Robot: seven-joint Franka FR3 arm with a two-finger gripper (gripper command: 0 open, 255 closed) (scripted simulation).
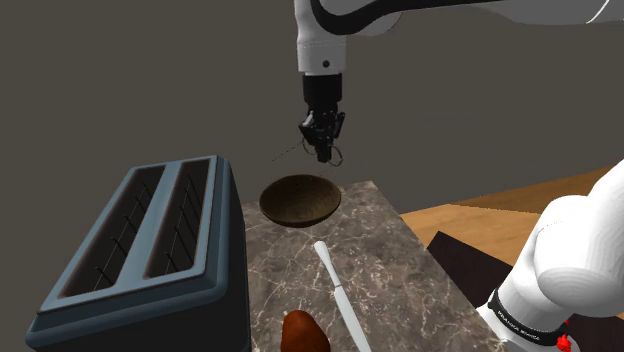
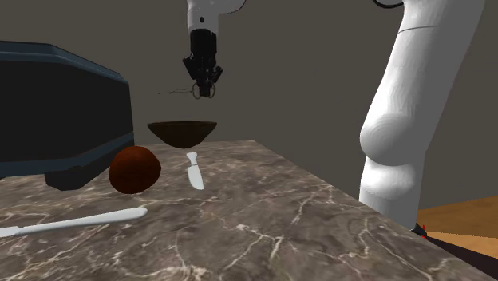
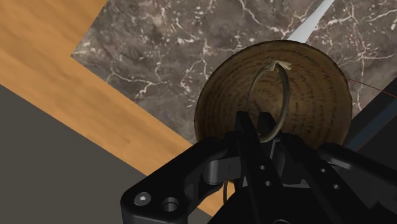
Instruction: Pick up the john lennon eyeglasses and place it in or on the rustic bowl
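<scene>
The gripper (image 1: 322, 138) clamps the wire eyeglasses (image 3: 286, 95) above the brown bowl (image 1: 300, 200) at the counter's (image 1: 400, 270) far edge — released off-centre, they could slip past the rim.

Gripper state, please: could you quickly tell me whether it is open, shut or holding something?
Gripper: shut on the eyeglasses, above the bowl.

Toaster (image 1: 140, 260): near end cut by shoulder view's bottom edge. White knife (image 1: 338, 290): one end runs off bottom edge. Reddish-brown lump (image 1: 303, 333): lower part cut off, identity unclear. Eyeglasses (image 3: 286, 102): one lens ring visible, lower rim hidden behind gripper (image 3: 253, 130). Bowl (image 3: 312, 89): part of rim hidden by same.
</scene>
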